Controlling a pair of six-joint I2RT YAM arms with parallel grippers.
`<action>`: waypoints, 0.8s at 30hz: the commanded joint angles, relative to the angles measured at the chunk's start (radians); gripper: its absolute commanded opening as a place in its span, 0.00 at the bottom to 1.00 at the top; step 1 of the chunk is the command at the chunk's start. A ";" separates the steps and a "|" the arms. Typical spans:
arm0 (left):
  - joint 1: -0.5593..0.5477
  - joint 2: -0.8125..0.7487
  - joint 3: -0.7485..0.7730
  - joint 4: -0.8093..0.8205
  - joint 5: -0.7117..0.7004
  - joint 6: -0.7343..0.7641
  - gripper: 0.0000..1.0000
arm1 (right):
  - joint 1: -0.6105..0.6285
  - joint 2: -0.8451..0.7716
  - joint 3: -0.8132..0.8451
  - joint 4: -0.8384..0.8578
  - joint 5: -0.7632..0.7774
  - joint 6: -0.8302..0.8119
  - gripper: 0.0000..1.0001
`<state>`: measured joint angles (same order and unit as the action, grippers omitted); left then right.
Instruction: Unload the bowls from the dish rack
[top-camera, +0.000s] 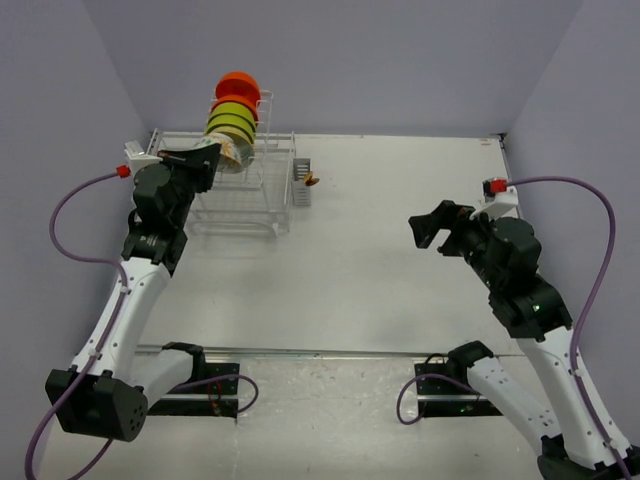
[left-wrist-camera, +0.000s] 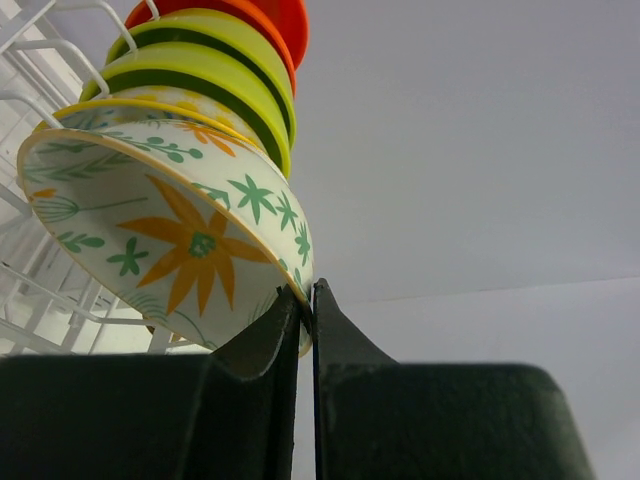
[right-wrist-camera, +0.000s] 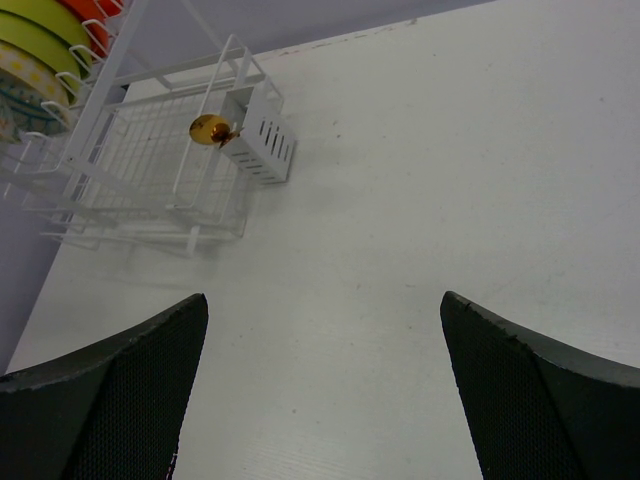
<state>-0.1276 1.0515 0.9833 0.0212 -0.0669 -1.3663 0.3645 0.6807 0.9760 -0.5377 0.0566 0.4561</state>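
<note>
- The dish rack (top-camera: 246, 205) sits in the far-left corner of the bench (top-camera: 400, 200), with the bowls standing on edge in its taller upright tier.
- The bowls form a close row that runs away toward the far edge. The white flower-patterned bowl (left-wrist-camera: 180, 230) is at the near end, a yellow-rimmed patterned bowl and then two lime-green bowls (left-wrist-camera: 215, 75) sit behind it, and the orange-red bowl (left-wrist-camera: 283, 22) is farthest back.
- The left end effector (left-wrist-camera: 306, 296) is at the flower-patterned bowl. Its fingers are pressed almost together and pinch the bowl's rim between them.
- The key relation is that the pinched bowl rises up and away from the left end effector, its open face turned toward the wrist camera and its back against the next bowl. Its lower part sits among the white wires.
- Judged from this, the bowl has to come upward and toward the near side to clear the wires without dragging its yellow-rimmed patterned neighbour.
- The thin grip on the rim could let the bowl swing or slip.
- The right end effector (right-wrist-camera: 323, 296) hangs over the right half of the bench with its fingers spread wide and holding nothing. It is well apart from the rack, so the left arm is plainly the nearer one.
</note>
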 joint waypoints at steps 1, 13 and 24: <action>-0.013 -0.054 0.018 0.151 -0.008 0.058 0.00 | 0.001 0.016 0.024 0.059 -0.020 0.001 0.99; -0.033 -0.113 0.005 0.155 0.096 0.192 0.00 | 0.001 0.059 0.072 0.056 -0.050 -0.013 0.99; -0.199 -0.076 0.131 0.021 0.289 0.555 0.00 | 0.001 0.131 0.196 0.007 -0.110 -0.014 0.99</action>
<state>-0.2451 0.9375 1.0000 0.0326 0.1097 -1.0218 0.3645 0.7883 1.0748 -0.5198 -0.0071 0.4522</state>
